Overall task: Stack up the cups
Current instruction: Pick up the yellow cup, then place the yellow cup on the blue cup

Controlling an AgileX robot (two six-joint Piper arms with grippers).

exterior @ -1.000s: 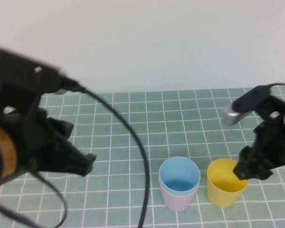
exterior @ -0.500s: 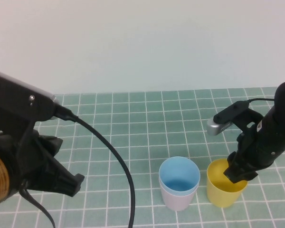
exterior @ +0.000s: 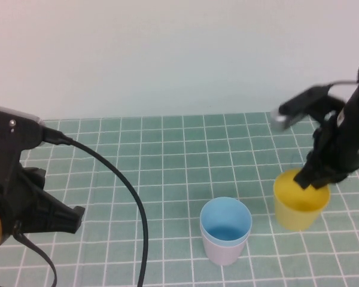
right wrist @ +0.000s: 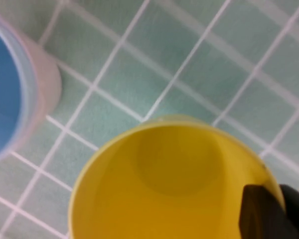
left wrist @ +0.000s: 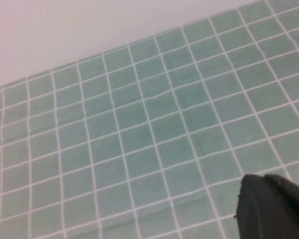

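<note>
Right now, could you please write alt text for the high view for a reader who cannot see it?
The right tool grips the rim of a yellow cup, held to the right of a light blue cup nested inside a pale pink cup on a green grid mat. The left tool hangs at the left edge, away from the cups.

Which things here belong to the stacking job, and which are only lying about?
Job: yellow cup, held at its rim by the right gripper; blue cup nested in the pink cup.
Not in use: left gripper, away at the left; green grid mat.
</note>
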